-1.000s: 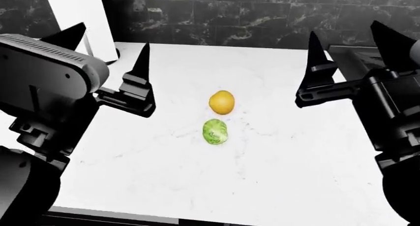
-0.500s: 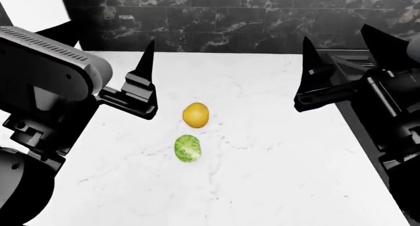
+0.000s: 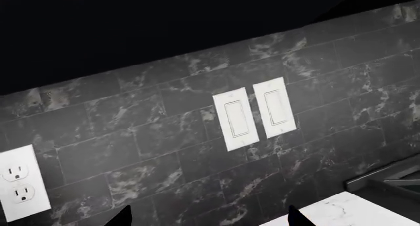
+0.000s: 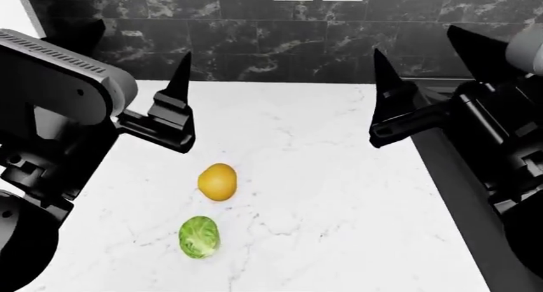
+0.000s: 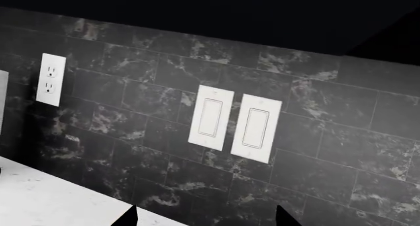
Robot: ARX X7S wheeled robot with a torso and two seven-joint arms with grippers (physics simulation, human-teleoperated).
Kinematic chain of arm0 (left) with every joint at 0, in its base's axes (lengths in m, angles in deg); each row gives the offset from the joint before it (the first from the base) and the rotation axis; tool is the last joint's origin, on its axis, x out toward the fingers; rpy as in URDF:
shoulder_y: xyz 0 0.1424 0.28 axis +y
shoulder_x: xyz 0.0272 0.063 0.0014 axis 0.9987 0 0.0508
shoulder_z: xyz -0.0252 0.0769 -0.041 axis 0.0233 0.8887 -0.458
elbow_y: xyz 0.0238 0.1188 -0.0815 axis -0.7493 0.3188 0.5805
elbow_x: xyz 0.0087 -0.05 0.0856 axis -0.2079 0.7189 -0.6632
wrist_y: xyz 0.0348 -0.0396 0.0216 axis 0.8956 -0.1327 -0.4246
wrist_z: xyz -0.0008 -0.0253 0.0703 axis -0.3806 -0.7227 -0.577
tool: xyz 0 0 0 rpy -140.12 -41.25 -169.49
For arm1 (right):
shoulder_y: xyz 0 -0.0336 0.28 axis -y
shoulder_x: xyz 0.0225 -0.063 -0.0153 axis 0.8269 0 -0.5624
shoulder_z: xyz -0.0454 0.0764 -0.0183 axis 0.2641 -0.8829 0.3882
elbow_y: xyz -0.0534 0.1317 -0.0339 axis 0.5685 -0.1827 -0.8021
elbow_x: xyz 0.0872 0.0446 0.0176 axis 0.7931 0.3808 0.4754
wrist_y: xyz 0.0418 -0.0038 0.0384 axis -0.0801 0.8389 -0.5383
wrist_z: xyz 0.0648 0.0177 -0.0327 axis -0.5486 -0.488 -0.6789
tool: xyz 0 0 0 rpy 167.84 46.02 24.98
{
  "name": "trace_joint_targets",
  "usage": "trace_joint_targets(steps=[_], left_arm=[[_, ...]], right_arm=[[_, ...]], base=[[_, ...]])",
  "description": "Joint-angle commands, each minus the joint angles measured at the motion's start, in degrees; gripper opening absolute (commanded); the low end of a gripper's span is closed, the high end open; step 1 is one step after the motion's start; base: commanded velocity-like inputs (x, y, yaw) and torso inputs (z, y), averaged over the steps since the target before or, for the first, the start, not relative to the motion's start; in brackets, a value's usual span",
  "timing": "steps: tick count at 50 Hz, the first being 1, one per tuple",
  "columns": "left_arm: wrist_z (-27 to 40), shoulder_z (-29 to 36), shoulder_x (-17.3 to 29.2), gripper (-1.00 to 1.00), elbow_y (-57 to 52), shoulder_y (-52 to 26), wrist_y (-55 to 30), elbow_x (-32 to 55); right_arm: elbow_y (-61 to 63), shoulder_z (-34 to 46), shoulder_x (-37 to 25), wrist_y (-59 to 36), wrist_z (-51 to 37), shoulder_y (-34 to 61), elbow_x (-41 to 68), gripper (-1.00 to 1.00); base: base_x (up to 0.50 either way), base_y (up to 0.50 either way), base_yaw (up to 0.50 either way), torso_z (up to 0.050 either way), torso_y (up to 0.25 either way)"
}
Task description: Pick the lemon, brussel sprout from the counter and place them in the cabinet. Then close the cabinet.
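Approach step, nothing grasped: both the left tool (image 4: 136,82) and the right tool (image 4: 441,69) hover wide and empty above the tabletop (image 4: 339,196), so the next move probably calls for lowering one onto the lemon (image 4: 217,181), just beyond the brussel sprout (image 4: 199,236).

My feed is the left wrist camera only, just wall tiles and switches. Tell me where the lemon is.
Observer: The lemon lies on the counter, below and between the two raised arms in the head view, nearer the left gripper.
Operator: Give me the sprout's position too.
Observer: The brussel sprout sits just nearer the robot than the lemon, apart from it, not touching.
Operator: Report both grippers.
Observer: Both are open and empty; the right gripper hangs above the counter's right edge.
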Motion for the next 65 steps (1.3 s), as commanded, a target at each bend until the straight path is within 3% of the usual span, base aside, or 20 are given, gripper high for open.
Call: trace_joint_targets(steps=[1,8,20,32,40,49,56,65], left_arm=[[1.2,-2.1,0.5,1.00,-0.2,-1.4,-2.7,2.5],[4.1,-3.2,1.5,1.00,0.2,-2.4,-3.3,7.0],[8.3,-4.9,3.6,1.00,0.8,-1.2,-2.0,13.8],[5.6,-5.1,8.7,1.00,1.1,2.3,-0.8,18.3],[-0.7,-4.6,13.9,1.00,3.1,5.9,1.7,21.8],[-2.7,-18.2,13.0,1.00,10.1,5.2,-2.3,41.1],[-7.9,-16.8,16.7,1.00,9.8,8.7,-0.1,42.7],[-14.7,-7.5,22.6,1.00,6.3,14.8,5.1,31.9]], right_arm=[[-1.3,-0.2,-0.4,-2.5,-2.9,3.3,4.8,1.00],[-3.3,-0.5,-2.3,-2.3,-9.1,5.1,13.5,1.00],[-4.2,-0.2,-3.6,-0.3,-11.9,4.5,16.7,1.00],[-4.6,-0.9,-5.2,1.1,-13.3,3.2,18.4,1.00],[-4.9,-0.6,-6.0,2.3,-13.8,2.4,18.6,1.00],[-5.4,-0.2,-6.5,2.9,-14.9,2.1,18.6,1.00],[-5.7,0.9,-7.0,3.8,-15.9,1.4,18.3,1.00],[-5.9,1.0,-7.2,4.3,-17.0,1.3,19.3,1.00]], base=[[0.04,-0.28,0.00,0.000,0.000],[0.13,-0.15,0.00,0.000,0.000],[0.00,0.00,0.00,0.000,0.000],[0.00,0.00,0.00,0.000,0.000],[0.00,0.00,0.00,0.000,0.000],[0.00,0.00,0.00,0.000,0.000],[0.00,0.00,0.00,0.000,0.000],[0.00,0.00,0.00,0.000,0.000]])
